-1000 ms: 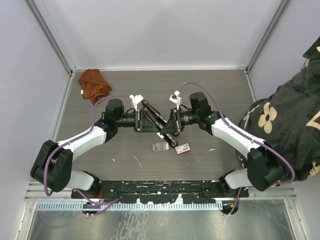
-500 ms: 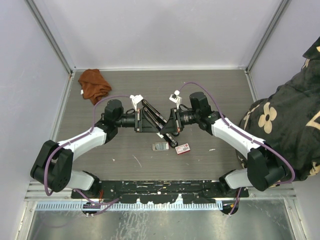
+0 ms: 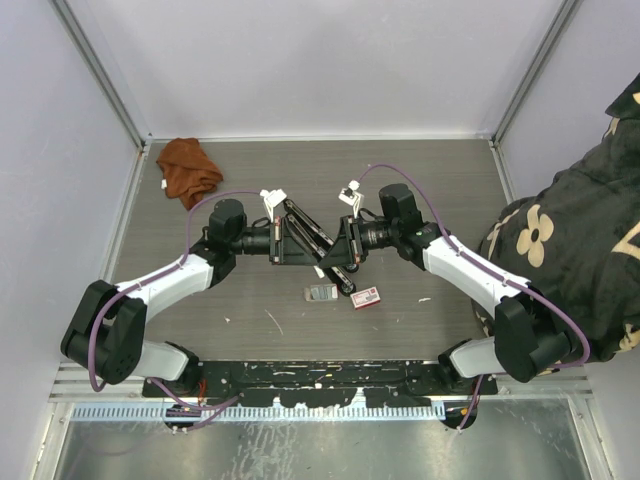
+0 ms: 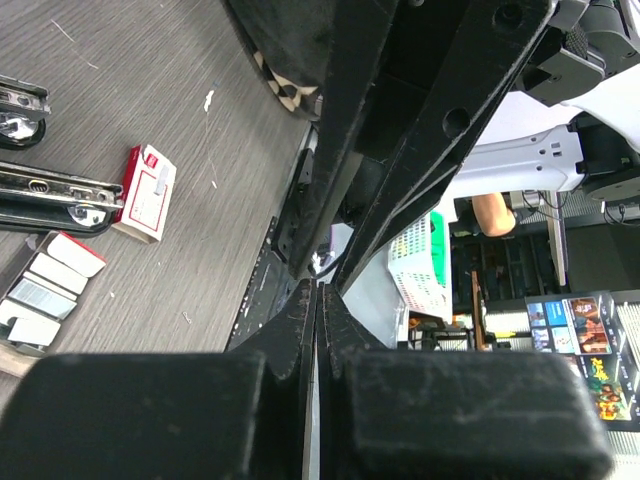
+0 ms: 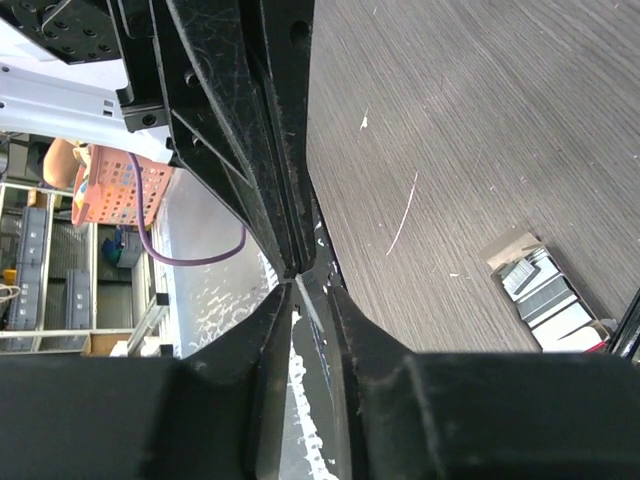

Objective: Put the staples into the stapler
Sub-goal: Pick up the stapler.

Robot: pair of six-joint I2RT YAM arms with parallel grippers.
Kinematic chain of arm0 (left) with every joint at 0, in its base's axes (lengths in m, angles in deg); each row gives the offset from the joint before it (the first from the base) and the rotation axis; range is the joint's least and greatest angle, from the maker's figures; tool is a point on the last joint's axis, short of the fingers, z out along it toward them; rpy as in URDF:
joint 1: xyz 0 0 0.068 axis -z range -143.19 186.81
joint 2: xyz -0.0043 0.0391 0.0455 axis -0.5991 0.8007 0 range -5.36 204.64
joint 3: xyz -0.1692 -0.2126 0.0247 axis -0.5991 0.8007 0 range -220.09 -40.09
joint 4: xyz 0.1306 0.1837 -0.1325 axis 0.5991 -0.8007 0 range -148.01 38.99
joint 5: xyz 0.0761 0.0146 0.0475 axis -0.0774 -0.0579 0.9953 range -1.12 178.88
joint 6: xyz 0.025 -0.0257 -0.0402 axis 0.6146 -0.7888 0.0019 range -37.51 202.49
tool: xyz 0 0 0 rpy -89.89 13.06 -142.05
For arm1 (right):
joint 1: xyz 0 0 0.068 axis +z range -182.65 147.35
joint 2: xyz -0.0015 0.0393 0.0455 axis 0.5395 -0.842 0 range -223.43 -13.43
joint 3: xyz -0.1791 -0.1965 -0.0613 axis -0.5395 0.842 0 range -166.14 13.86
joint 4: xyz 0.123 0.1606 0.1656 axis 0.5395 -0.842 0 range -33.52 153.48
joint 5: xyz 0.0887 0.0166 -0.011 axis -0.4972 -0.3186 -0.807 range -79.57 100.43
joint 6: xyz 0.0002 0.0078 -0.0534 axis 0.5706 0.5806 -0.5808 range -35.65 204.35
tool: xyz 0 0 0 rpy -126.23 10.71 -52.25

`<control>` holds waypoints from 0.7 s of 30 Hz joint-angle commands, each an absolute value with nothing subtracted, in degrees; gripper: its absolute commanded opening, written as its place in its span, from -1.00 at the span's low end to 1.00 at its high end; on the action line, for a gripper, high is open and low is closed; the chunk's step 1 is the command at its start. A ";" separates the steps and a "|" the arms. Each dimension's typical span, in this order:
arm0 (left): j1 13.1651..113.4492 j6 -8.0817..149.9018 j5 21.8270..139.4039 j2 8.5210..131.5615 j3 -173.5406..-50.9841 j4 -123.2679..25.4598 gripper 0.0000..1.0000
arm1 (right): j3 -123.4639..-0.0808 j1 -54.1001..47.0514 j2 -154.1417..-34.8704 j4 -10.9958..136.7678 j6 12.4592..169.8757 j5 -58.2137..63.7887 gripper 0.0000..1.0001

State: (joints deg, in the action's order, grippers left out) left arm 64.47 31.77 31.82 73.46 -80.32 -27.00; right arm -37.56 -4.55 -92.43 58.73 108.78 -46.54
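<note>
The two arms meet tip to tip at mid-table (image 3: 450, 190), where the black stapler (image 3: 310, 228) lies. The left gripper (image 4: 318, 300) is pressed together on a thin staple strip, while the right gripper (image 5: 297, 285) shows a slim gap with the strip in it. Toward the bases sits the red-and-white box (image 3: 365, 297) and, just left of it, the staples (image 3: 320, 293) in their tray.

You've got the left gripper (image 3: 298, 243) and right gripper (image 3: 338, 250) pointing at each other, elbows out. Left fingers (image 4: 285, 335) are pressed fully together. Right fingers (image 5: 262, 345) sit close, but not touching.
</note>
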 commanded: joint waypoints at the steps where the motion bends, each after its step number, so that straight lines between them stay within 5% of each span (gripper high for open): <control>1: 64.76 30.29 30.23 72.71 -80.52 -22.90 -0.99 | -38.02 -4.87 -91.20 61.31 108.47 -45.41 -0.37; 9: 64.67 27.53 30.96 72.39 -80.40 -23.27 -0.99 | -36.50 -5.49 -87.30 62.04 106.85 -39.90 0.13; 21: 62.27 12.70 45.34 68.46 -76.62 -27.56 -0.99 | -23.42 3.61 -72.42 77.72 106.08 -8.56 0.28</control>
State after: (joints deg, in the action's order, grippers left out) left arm 63.37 19.66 40.23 70.95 -77.65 -29.03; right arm -24.09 -1.95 -74.66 71.03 109.00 -23.11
